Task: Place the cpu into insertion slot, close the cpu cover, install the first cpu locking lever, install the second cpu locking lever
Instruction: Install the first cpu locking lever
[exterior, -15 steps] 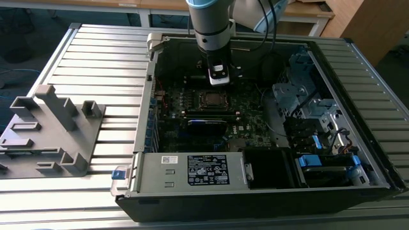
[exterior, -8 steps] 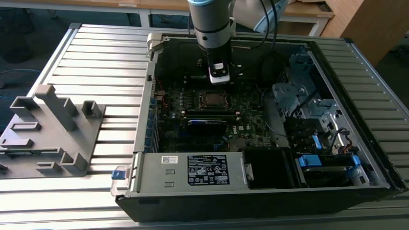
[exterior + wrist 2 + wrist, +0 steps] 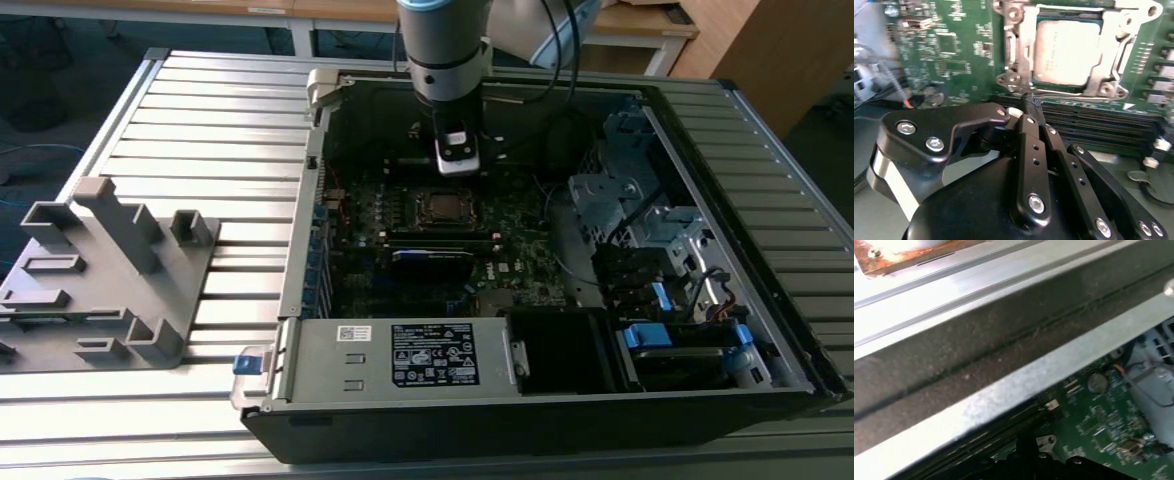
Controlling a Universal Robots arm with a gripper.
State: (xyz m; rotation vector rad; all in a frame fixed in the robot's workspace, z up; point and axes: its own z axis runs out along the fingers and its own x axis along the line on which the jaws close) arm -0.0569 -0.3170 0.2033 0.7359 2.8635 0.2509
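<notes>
A: Starting nearest in the exterior view, what sat in front of the insertion slot (image 3: 445,206)?

B: One grey metal box with a white printed label (image 3: 434,354); the writing on it could not be read. Between that box and the slot lay one long black module (image 3: 431,258) with a blue sheen, flat on the dark circuit board (image 3: 527,270).

A: And the slot itself?

B: One square socket. In the second wrist view the cpu (image 3: 1067,50), a dull grey metal square, sat inside it, and one silvery cpu cover (image 3: 1114,60) framed it. Four long black memory slots (image 3: 1104,122) ran just beside the socket.

A: The claw?

B: One gripper (image 3: 1030,102), matte black, hung just above the slot's far edge, fingers pinched together, holding nothing
</notes>
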